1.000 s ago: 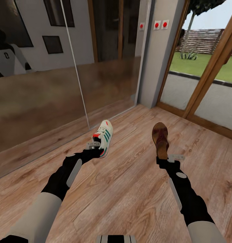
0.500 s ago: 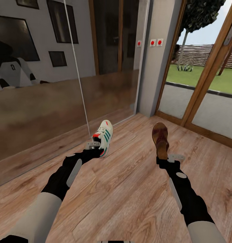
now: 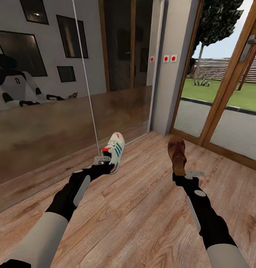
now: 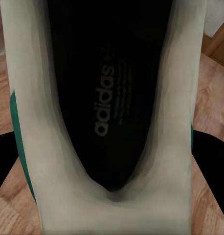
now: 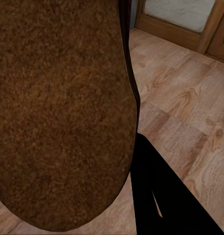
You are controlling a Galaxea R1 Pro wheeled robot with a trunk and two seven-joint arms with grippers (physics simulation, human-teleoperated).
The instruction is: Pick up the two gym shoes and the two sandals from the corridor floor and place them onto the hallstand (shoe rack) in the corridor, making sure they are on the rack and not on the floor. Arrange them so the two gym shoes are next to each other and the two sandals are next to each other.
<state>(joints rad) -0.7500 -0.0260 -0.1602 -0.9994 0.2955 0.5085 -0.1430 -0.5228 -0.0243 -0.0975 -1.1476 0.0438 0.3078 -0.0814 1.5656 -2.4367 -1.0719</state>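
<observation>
Brown wooden planks make up the corridor floor [image 3: 142, 208], with shiny mirrored wardrobe doors [image 3: 49, 123] on the robot's left and a wood-framed glass door [image 3: 224, 111] ahead on its right. No shoe rack can be seen from where the robot stands.

Both arms are stretched forward, and each one carries a shoe up above the planks. The left gripper [image 3: 104, 160] is closed on the heel of a gym shoe [image 3: 114, 152], which points away from the robot. In the left wrist view the dark inside of that gym shoe [image 4: 112, 98] sits right in front of the camera, with its pale walls squeezed in at the heel. The right gripper [image 3: 184, 174] is closed on the back end of a sandal [image 3: 177, 154]. In the right wrist view the sandal's brown footbed [image 5: 58, 112] is very close, with one dark finger [image 5: 156, 196] beside it.

Things could go wrong from here, I think. Each shoe is held only at its back end, so the long front part hangs out with nothing under it. A quick turn could make a shoe swing, twist in the grip, or slip out and drop back to the floor. The gym shoe is also near the mirrored doors, so turning that way could bump its toe on the glass. The other gym shoe and sandal are still to be fetched.
</observation>
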